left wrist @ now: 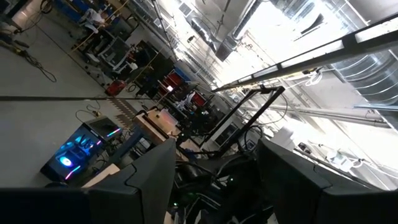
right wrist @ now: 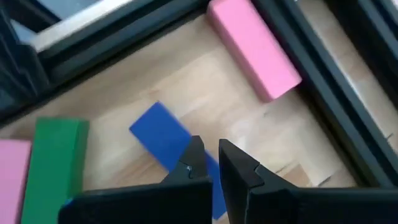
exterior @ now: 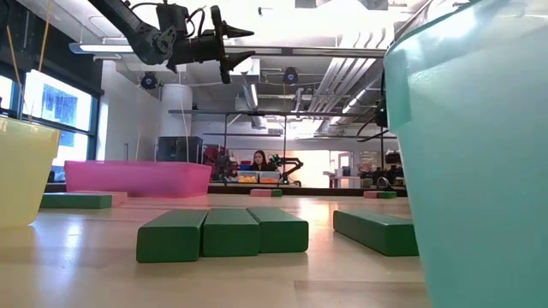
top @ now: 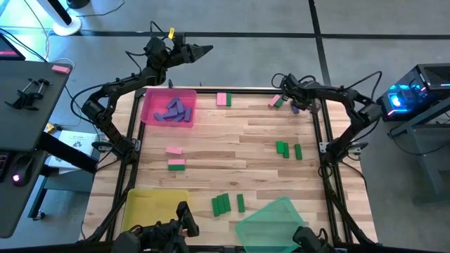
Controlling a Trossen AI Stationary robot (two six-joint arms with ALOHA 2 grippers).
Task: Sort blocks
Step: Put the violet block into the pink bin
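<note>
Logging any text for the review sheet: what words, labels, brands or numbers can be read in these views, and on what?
None can be read.
The small solid pink, green and purple-blue blocks are blank.
The translucent pink tray, yellow tray and green tray carry no print.
Background room signs: too small and blurred to read.

Wood table, plastic trays, matt blocks.
The table (top: 232, 147) is pale wood planking with visible grain and a light sheen, framed by a dark rail (top: 328, 176), probably metal. The pink tray (top: 151, 105), yellow tray (top: 140, 207) and green tray (top: 271, 225) look like translucent, smooth plastic. The blocks (exterior: 223, 233) show a flat, matt, even finish; a blue block (right wrist: 161, 140) looks equally smooth. The right gripper's (right wrist: 210, 163) fingers (right wrist: 239, 171) appear hard, matt black plastic.
</note>
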